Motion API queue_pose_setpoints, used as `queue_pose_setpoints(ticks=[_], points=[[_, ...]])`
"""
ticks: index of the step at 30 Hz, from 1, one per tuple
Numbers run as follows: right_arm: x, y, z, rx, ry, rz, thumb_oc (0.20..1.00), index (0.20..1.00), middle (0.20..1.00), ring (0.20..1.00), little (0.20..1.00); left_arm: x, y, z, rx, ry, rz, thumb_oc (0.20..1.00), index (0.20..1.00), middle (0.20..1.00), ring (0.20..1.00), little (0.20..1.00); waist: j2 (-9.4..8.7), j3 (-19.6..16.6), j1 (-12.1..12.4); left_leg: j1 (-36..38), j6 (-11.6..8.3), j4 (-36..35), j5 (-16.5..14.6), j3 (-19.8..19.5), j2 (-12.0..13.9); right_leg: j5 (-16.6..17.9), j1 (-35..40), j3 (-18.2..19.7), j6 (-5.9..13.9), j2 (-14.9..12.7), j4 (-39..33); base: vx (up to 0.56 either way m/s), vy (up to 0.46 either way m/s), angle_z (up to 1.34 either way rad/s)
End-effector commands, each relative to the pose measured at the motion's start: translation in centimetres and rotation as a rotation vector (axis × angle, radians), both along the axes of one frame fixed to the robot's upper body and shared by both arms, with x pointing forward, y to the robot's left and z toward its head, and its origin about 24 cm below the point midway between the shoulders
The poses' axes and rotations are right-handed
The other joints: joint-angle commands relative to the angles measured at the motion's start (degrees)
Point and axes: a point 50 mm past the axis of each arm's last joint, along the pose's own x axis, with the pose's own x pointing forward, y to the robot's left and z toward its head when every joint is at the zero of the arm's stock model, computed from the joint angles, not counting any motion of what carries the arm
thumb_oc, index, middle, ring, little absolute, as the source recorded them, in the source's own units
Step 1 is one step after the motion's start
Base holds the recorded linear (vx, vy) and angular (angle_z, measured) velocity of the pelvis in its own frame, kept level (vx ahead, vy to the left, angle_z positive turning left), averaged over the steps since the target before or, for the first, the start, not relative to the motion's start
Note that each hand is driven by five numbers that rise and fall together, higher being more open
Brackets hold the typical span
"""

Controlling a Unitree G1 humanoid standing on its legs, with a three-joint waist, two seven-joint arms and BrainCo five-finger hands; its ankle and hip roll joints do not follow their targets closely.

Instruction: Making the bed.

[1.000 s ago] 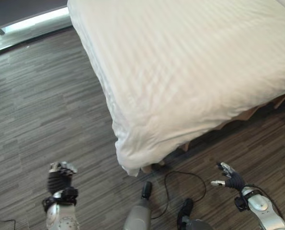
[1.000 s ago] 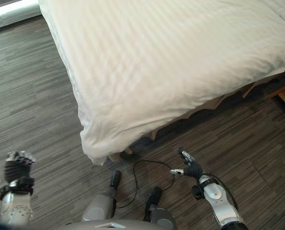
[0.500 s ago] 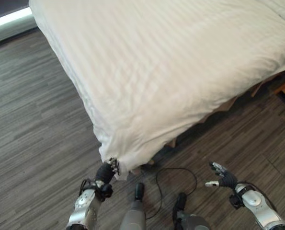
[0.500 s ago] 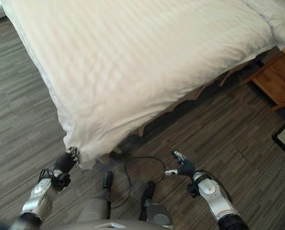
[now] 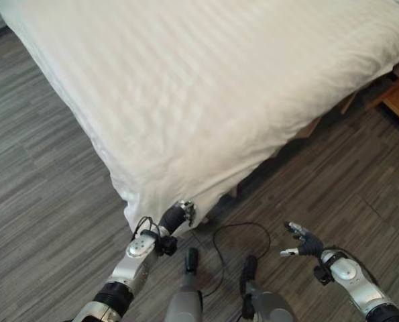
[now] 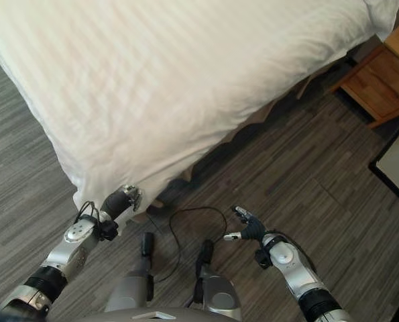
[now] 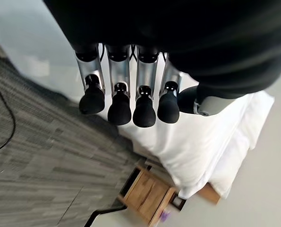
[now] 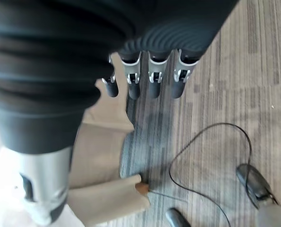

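While the left hand (image 5: pixel 183 213) touches the duvet (image 5: pixel 219 100) at the bed's near corner (fingers closed, grasping nothing), it should pinch firmly first.

Duvet (image 5: pixel 206 100) on bed; left hand (image 5: pixel 183 213) at near corner; right hand (image 5: pixel 301 240) over floor (image 5: pixel 45 201); nightstand (image 6: pixel 380 80) far right.

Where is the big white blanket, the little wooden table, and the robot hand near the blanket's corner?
White blanket (image 5: pixel 206 87), left eye view, middle of its striped top.
Wooden table (image 6: pixel 380 80), right eye view, its flat top.
Left robot hand (image 5: pixel 179 215), left eye view, the dark cover just behind the fingers at the blanket's corner.
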Motion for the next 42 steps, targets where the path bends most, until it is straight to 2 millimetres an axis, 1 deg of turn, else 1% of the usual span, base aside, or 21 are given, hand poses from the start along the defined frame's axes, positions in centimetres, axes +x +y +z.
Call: queue_pose_setpoints(ticks=[1, 6, 9, 11, 12, 13, 14, 19, 20, 23, 24, 25, 27, 28, 30, 32, 33, 35, 38, 39, 42], points=[[1.8, 0.4, 2.1, -0.030, -0.114, 0.043, 1.000, 1.000, 1.000, 1.000, 1.000, 1.8, 0.3, 1.0, 0.044, -0.056, 0.018, 0.200, 0.200, 0.200, 0.200, 0.200, -0.87, 0.64, 0.21, 0.38, 0.83, 1.02, 0.18, 0.69, -0.95, -1.21, -0.42, 3.59, 3.19, -2.49, 5.85, -0.04, 0.017, -0.09], [3.0, -0.1, 3.4, -0.038, -0.178, 0.019, 1.000, 1.000, 1.000, 1.000, 1.000, 3.7, 3.1, 2.3, 0.096, -0.084, 0.164, 0.200, 0.200, 0.200, 0.200, 0.200, -2.34, 3.75, -0.41, -2.82, 0.62, 1.12, 1.08, 1.01, -0.15, -0.03, -4.18, 3.97, 3.27, -2.13, 6.63, -0.07, 0.009, -0.05], [3.7, -0.7, 4.2, -0.050, -0.212, -0.013, 1.000, 1.000, 1.000, 1.000, 1.000, 4.7, 7.1, 2.8, 0.137, -0.059, 0.364, 0.200, 0.200, 0.200, 0.200, 0.200, -3.97, 5.99, -1.16, -5.27, 0.52, 1.72, 1.43, 1.88, 0.91, 1.07, -6.98, 4.93, 3.50, -1.57, 7.03, -0.06, 0.022, -0.11], [3.8, -0.8, 4.2, -0.054, -0.215, -0.020, 1.000, 1.000, 1.000, 1.000, 1.000, 4.6, 8.3, 2.8, 0.175, -0.044, 0.407, 0.200, 0.200, 0.200, 0.200, 0.200, -4.40, 6.25, -1.43, -6.32, 0.53, 2.06, 1.59, 2.15, 1.10, 1.52, -7.90, 5.19, 3.61, -1.45, 6.98, -0.03, 0.012, -0.16], [4.0, -1.2, 4.4, -0.066, -0.224, -0.032, 1.000, 1.000, 1.000, 1.000, 1.000, 4.3, 10.6, 2.6, 0.206, -0.008, 0.505, 0.200, 0.200, 0.200, 0.200, 0.200, -5.42, 7.20, -1.89, -7.07, 0.39, 2.22, 1.63, 2.73, 1.51, 1.76, -8.75, 5.65, 3.70, -1.12, 7.07, -0.02, 0.002, -0.22], [4.0, -1.2, 4.5, -0.066, -0.224, -0.032, 1.000, 1.000, 1.000, 1.000, 1.000, 4.3, 10.6, 2.6, 0.207, -0.009, 0.505, 0.200, 0.200, 0.200, 0.200, 0.200, -5.42, 7.08, -1.95, -7.34, 0.41, 2.26, 1.77, 2.70, 1.48, 1.92, -8.95, 5.62, 3.70, -1.14, 7.00, -0.02, 0.008, -0.12], [4.2, -1.2, 4.7, -0.049, -0.242, -0.048, 1.000, 1.000, 1.000, 1.000, 1.000, 3.4, 12.6, 1.9, 0.206, 0.053, 0.609, 0.200, 0.200, 0.200, 0.200, 0.200, -6.51, 7.72, -2.59, -7.97, 0.25, 2.31, 1.73, 3.18, 1.76, 2.29, -9.85, 6.01, 3.79, -0.74, 6.94, -0.01, 0.010, -0.04], [4.1, -1.2, 4.4, -0.038, -0.240, -0.072, 1.000, 1.000, 1.000, 1.000, 1.000, 1.4, 14.5, 0.1, 0.282, 0.157, 0.679, 0.200, 0.200, 0.200, 0.200, 0.200, -7.85, 8.14, -3.14, -8.15, 0.00, 2.07, 1.66, 4.20, 2.12, 3.01, -10.33, 6.69, 4.03, -0.38, 5.96, 0.01, 0.013, -0.13], [3.7, -1.2, 4.2, -0.016, -0.242, -0.090, 1.000, 1.000, 1.000, 1.000, 1.000, -0.3, 14.8, -1.6, 0.244, 0.220, 0.725, 0.200, 0.200, 0.200, 0.200, 0.200, -7.97, 8.07, -2.93, -7.81, -0.04, 1.91, 1.55, 4.30, 2.06, 2.95, -10.17, 6.90, 4.04, -0.30, 5.54, 0.06, 0.011, -0.19], [3.2, -1.3, 3.7, -0.008, -0.223, -0.104, 1.000, 1.000, 1.000, 1.000, 1.000, -2.4, 14.8, -3.4, 0.179, 0.273, 0.783, 0.200, 0.200, 0.200, 0.200, 0.200, -7.66, 7.81, -2.52, -7.53, 0.01, 1.77, 1.49, 4.29, 1.81, 2.84, -9.93, 6.84, 3.98, -0.46, 5.24, 0.03, 0.009, -0.11], [2.4, -1.4, 3.0, -0.002, -0.196, -0.115, 1.000, 1.000, 1.000, 1.000, 1.000, -5.1, 14.7, -5.7, 0.116, 0.353, 0.846, 0.200, 0.200, 0.200, 0.200, 0.200, -6.91, 7.54, -1.70, -6.67, 0.07, 1.71, 1.04, 4.04, 1.59, 2.00, -9.07, 6.61, 3.89, -0.70, 5.51, 0.04, 0.009, -0.07], [2.4, -1.3, 3.0, -0.002, -0.197, -0.115, 1.000, 1.000, 1.000, 1.000, 1.000, -5.2, 14.7, -5.7, 0.116, 0.353, 0.846, 0.200, 0.200, 0.200, 0.200, 0.200, -6.91, 7.43, -1.77, -6.88, 0.09, 1.72, 1.22, 4.01, 1.55, 2.17, -9.23, 6.58, 3.88, -0.73, 5.45, 0.04, 0.019, -0.07], [1.8, -1.4, 2.3, -0.003, -0.170, -0.120, 1.000, 1.000, 1.000, 1.000, 1.000, -7.8, 14.3, -7.7, 0.087, 0.434, 0.879, 0.200, 0.200, 0.200, 0.200, 0.200, -5.75, 6.88, -0.96, -5.99, 0.27, 1.69, 0.89, 3.53, 1.07, 1.23, -8.39, 6.36, 3.71, -1.10, 6.02, 0.04, 0.024, -0.04], [1.4, -1.3, 2.0, -0.008, -0.152, -0.114, 1.000, 1.000, 1.000, 1.000, 1.000, -11.0, 13.6, -9.7, 0.088, 0.541, 0.887, 0.200, 0.200, 0.200, 0.200, 0.200, -4.32, 6.24, 0.17, -4.50, 0.52, 1.57, 0.40, 2.88, 0.50, -0.27, -7.17, 5.97, 3.48, -1.69, 7.80, 0.06, 0.016, 0.01], [1.2, -1.4, 1.8, -0.017, -0.143, -0.108, 1.000, 1.000, 1.000, 1.000, 1.000, -12.0, 13.6, -10.2, 0.090, 0.569, 0.898, 0.200, 0.200, 0.200, 0.200, 0.200, -3.80, 5.78, 0.51, -4.23, 0.66, 1.46, 0.45, 2.62, 0.16, -0.51, -6.96, 5.83, 3.38, -1.93, 8.39, 0.04, -0.002, 0.18], [0.6, -1.3, 1.3, -0.028, -0.114, -0.099, 1.000, 1.000, 1.000, 1.000, 1.000, -15.6, 13.3, -11.7, 0.088, 0.678, 0.927, 0.200, 0.200, 0.200, 0.200, 0.200, -2.34, 4.60, 2.07, -2.42, 0.83, 1.37, 0.38, 1.35, -0.62, -1.87, -4.94, 4.89, 2.99, -2.49, 9.70, 0.04, -0.036, 0.43], [0.6, -1.3, 1.3, -0.028, -0.113, -0.099, 1.000, 1.000, 1.000, 1.000, 1.000, -15.6, 13.3, -11.7, 0.089, 0.679, 0.927, 0.200, 0.200, 0.200, 0.200, 0.200, -2.31, 4.67, 1.99, -2.27, 0.83, 1.35, 0.36, 1.26, -0.63, -1.93, -4.76, 4.79, 2.99, -2.51, 9.70, 0.03, -0.047, 0.37], [0.0, -1.6, 0.7, -0.046, -0.083, -0.104, 1.000, 1.000, 1.000, 1.000, 1.000, -18.2, 12.2, -12.9, 0.079, 0.762, 0.909, 0.200, 0.200, 0.200, 0.200, 0.200, -0.65, 2.59, 3.28, -0.40, 0.95, 1.47, 0.41, -0.13, -1.34, -3.02, -1.91, 3.41, 2.45, -2.59, 9.77, 0.02, -0.070, 0.47], [-0.4, -1.8, 0.4, -0.056, -0.064, -0.104, 1.000, 1.000, 1.000, 1.000, 1.000, -19.5, 11.9, -13.3, 0.049, 0.791, 0.924, 0.200, 0.200, 0.200, 0.200, 0.200, 0.30, 0.76, 3.77, 1.05, 0.85, 1.37, 0.51, -1.14, -1.77, -3.40, 0.44, 2.45, 2.15, -2.48, 9.15, 0.02, -0.083, 0.40], [-0.7, -1.9, 0.2, -0.068, -0.048, -0.102, 1.000, 1.000, 1.000, 1.000, 1.000, -20.7, 11.4, -13.6, -0.017, 0.806, 0.968, 0.200, 0.200, 0.200, 0.200, 0.200, 1.10, -1.54, 4.71, 2.33, 0.74, 1.38, 0.65, -1.95, -1.98, -3.63, 2.53, 1.53, 1.97, -2.24, 8.52, 0.01, -0.110, 0.29], [-1.2, -2.2, -0.2, -0.086, -0.031, -0.107, 1.000, 1.000, 1.000, 1.000, 1.000, -21.4, 11.2, -13.7, -0.087, 0.793, 1.021, 0.200, 0.200, 0.200, 0.200, 0.200, 1.76, -3.54, 5.56, 3.78, 0.52, 1.52, 0.67, -2.65, -1.95, -3.89, 5.14, 0.76, 1.84, -2.08, 7.54, 0.02, -0.106, 0.14]])
